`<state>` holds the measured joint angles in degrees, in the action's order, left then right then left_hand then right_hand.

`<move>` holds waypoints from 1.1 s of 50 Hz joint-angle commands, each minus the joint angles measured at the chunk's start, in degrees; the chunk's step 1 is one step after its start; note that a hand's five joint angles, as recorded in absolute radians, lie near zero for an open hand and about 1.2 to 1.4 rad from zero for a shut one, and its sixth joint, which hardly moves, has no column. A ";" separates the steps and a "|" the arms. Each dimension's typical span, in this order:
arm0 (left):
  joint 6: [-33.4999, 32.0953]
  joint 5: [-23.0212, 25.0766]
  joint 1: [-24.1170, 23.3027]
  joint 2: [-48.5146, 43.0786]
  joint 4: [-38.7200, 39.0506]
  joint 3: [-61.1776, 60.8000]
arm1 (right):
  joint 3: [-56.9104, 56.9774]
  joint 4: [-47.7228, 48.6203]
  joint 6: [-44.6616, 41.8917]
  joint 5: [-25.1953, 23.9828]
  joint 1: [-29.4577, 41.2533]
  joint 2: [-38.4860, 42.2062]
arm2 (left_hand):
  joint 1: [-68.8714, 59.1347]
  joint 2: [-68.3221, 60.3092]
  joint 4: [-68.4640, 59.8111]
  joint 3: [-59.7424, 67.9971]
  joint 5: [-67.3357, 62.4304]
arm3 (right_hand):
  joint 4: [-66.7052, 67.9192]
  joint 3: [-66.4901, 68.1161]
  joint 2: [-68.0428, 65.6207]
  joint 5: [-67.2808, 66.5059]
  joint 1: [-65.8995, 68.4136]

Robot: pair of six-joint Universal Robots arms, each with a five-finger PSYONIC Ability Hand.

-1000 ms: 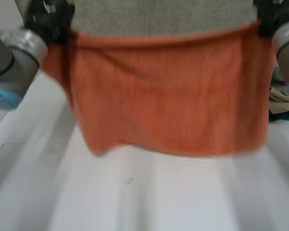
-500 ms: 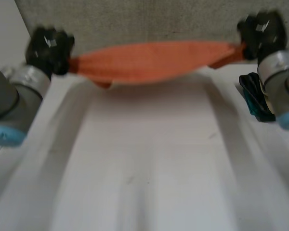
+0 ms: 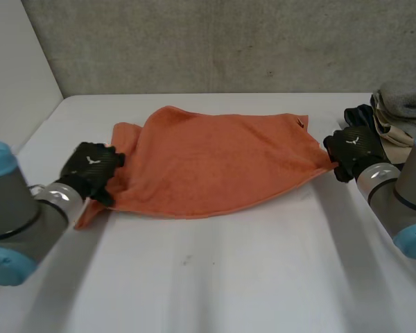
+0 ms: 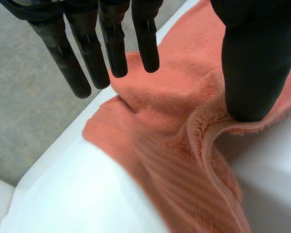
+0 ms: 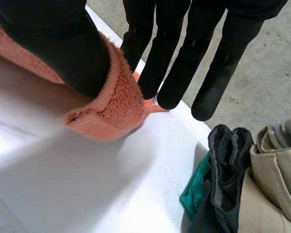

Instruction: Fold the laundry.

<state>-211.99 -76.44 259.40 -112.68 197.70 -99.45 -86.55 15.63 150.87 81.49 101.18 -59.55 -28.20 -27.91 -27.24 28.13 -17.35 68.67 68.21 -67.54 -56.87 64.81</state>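
Note:
An orange towel point(image 3: 208, 163) lies spread on the white table point(image 3: 215, 277), slightly rumpled, its far edge folded over. My left hand point(image 3: 90, 170) rests at the towel's near left corner. In the left wrist view its fingers point(image 4: 145, 43) are straight and lifted off the towel point(image 4: 184, 160), and only the thumb point(image 4: 254, 63) touches a raised fold of the edge. My right hand point(image 3: 357, 149) is at the towel's right corner. There the corner of the towel point(image 5: 111, 111) is pinched between the thumb point(image 5: 53, 43) and the straight fingers.
A pile of other clothes point(image 3: 395, 118), grey, beige, dark and teal, sits at the table's far right, just beyond my right hand, as the right wrist view shows point(image 5: 242, 179). A grey wall point(image 3: 229, 41) runs behind the table.
The towel hung stretched in the air between both hands, then came down flat onto the table. My left hand has opened its fingers; the right hand keeps its pinch.

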 commanded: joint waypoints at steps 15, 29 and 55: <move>18.46 5.77 10.87 8.27 -5.66 -10.15 | -0.64 0.02 -0.22 -0.28 -0.37 -0.04 | -2.19 -2.49 -3.16 2.27 -3.04 | 11.33 11.79 -12.46 -13.13 15.19; 18.72 7.01 9.29 -1.57 -4.95 -5.32 | -1.52 0.02 -0.31 -0.28 -0.37 -0.04 | -10.26 -10.56 -11.22 10.34 -11.11 | 11.33 11.79 -12.46 -13.13 15.19; -0.95 0.24 10.87 31.10 -12.40 -14.37 | -3.10 -34.57 -24.98 -0.46 -8.71 -25.41 | -51.80 -52.09 -52.76 51.87 -52.65 | 11.33 11.79 -12.46 -13.13 15.19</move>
<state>-203.71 -76.62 269.01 -93.99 194.97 -110.38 -89.87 -5.70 135.74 80.91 97.20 -75.25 -66.09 -68.43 -68.68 68.09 -56.50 68.67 68.22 -67.54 -56.88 64.81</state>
